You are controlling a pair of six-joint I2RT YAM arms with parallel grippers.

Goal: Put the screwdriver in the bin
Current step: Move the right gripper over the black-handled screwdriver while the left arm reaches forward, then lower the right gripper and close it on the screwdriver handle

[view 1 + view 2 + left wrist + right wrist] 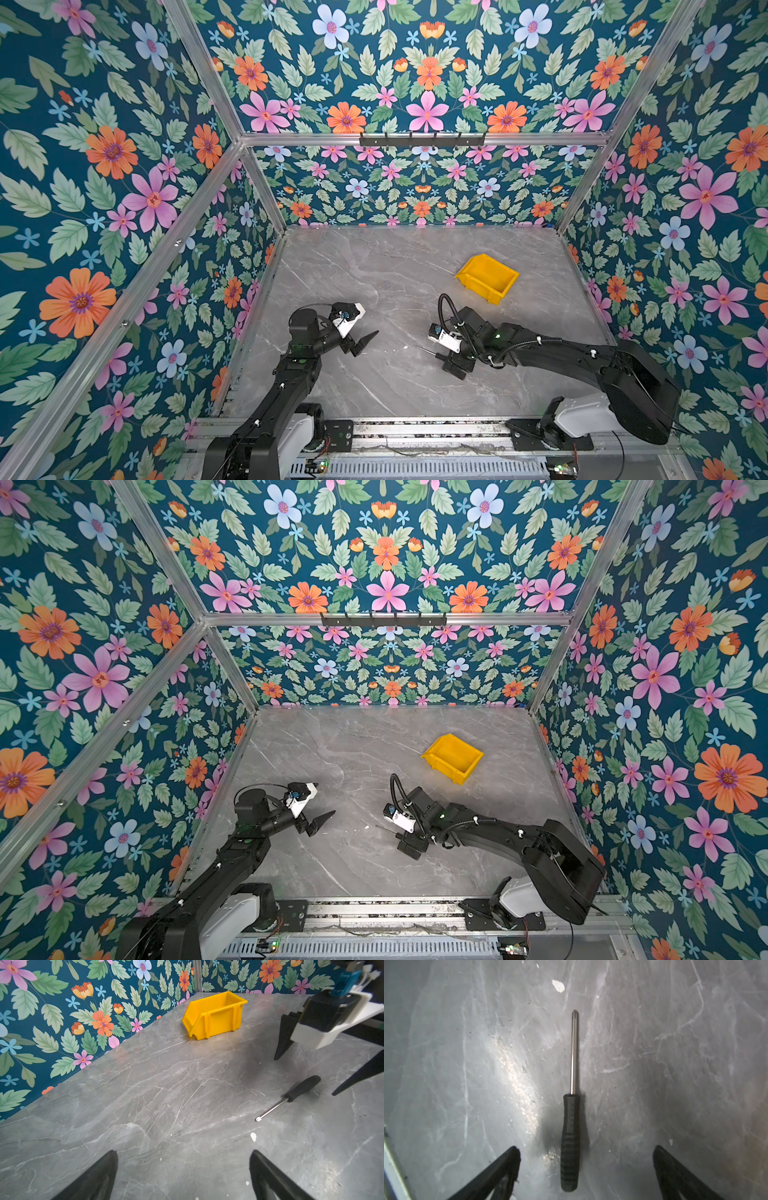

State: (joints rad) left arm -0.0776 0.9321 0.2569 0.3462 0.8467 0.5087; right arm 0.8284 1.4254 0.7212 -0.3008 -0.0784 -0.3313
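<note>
Grey table (374, 270); right tool (585, 1148) spread wide, empty, flanking screwdriver (571, 1126); top views hide handle; left tool (184, 1152) parted, empty.

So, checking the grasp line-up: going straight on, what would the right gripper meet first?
Probably the grey tabletop: the right gripper is open, its fingers straddling the screwdriver handle, so the tips should land either side. Remaining height is unclear.
</note>
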